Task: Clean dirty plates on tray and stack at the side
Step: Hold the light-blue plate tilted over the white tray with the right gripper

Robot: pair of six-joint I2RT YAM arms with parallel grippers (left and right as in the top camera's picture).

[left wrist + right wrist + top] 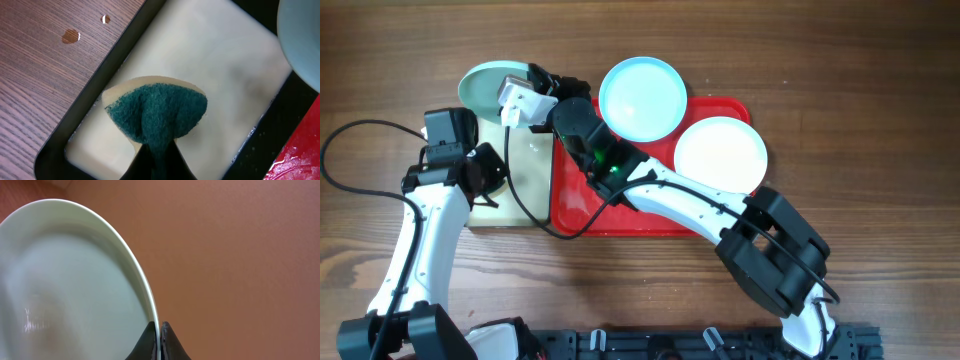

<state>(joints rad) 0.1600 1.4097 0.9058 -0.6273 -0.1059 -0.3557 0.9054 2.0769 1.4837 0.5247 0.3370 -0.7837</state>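
Wooden table (pixel 880 60): my right claw (pixel 159 332) pinches the rim of a pale plate (pixel 75 280), ten o'clock of the red tray (pixel 575 185); my left claw (pixel 159 150) pinches a sponge (pixel 157 112).

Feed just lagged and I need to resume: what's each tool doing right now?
Left tool: closed, holding the green-faced sponge.
Right tool: closed on the rim of a pale aqua plate.

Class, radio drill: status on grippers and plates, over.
Left gripper shut on green scouring sponge over black-rimmed tray. Right gripper shut on pale aqua round plate, at rim. Light-blue plate and white plate on red plastic tray; right arm crosses it.
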